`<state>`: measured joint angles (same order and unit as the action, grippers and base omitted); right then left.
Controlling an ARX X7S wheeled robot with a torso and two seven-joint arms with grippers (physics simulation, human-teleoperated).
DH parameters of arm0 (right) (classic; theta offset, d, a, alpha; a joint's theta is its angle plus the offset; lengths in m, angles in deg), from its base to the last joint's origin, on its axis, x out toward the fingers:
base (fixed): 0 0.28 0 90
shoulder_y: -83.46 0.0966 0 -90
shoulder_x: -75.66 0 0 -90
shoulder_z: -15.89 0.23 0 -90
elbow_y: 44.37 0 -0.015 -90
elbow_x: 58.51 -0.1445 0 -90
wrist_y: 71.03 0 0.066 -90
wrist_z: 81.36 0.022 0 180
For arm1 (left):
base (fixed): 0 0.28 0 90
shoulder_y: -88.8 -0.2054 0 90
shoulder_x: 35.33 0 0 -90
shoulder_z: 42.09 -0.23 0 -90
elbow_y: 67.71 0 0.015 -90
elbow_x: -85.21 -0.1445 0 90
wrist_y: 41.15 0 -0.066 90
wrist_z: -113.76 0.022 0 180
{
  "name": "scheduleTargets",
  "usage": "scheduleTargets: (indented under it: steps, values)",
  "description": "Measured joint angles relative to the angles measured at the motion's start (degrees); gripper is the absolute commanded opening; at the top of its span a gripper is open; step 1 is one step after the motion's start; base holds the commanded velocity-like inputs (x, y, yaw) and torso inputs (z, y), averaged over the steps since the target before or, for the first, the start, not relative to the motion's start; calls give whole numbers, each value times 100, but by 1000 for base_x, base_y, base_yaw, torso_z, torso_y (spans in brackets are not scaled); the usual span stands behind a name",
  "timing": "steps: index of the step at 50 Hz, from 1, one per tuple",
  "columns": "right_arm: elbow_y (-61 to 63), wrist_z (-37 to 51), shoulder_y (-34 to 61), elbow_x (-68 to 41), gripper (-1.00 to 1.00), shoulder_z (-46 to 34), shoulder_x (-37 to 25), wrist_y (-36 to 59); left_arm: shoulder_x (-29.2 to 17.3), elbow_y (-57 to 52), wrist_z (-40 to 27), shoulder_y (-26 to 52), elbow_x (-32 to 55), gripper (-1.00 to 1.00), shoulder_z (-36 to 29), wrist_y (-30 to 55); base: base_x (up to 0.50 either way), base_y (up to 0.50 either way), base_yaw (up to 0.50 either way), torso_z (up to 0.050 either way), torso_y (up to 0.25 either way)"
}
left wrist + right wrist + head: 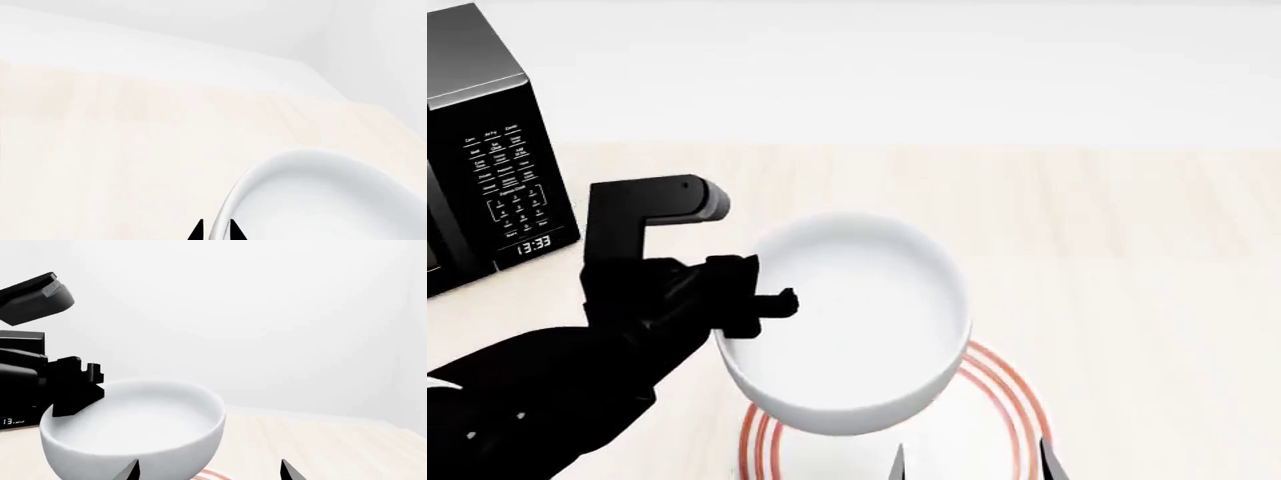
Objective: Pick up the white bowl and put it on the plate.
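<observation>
- At the near edge of the head view, only two dark fingertips of the right gripper point(972, 462) show, set apart with nothing between them; the rest of that arm is cut off by the frame.
- The plate point(1004, 388) lies just beyond them on the pale wood-grain table point(1121, 240). Its near part is cut off by the frame and most of the rest is hidden under the bowl, so only arcs of its thin red rings show.
- The white bowl point(851, 312) is held over the plate, smooth and glossy; whether its base touches the plate cannot be told.
- The left gripper point(215, 231) is clamped on the bowl's rim at the bowl's left side, one finger inside and one outside. In the left wrist view only the two black tips show, straddling the rim.
- To the right of the bowl the table is bare out to the frame edge.
- A black microwave point(481, 160) stands at the far left, cut off by the frame, with a white-lettered keypad and a lit clock.
- A plain white wall point(267, 315) rises behind the table.
</observation>
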<state>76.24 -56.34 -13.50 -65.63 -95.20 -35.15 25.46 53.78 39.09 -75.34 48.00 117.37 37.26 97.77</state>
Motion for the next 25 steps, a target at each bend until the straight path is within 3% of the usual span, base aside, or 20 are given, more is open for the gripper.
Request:
scheduleTargets:
  steps: [25]
  values:
    - [-32,27,19,-21,100,-45,-16,-7,1,773,-189,99,708,-100,-717,-818,0,0,0,0,0]
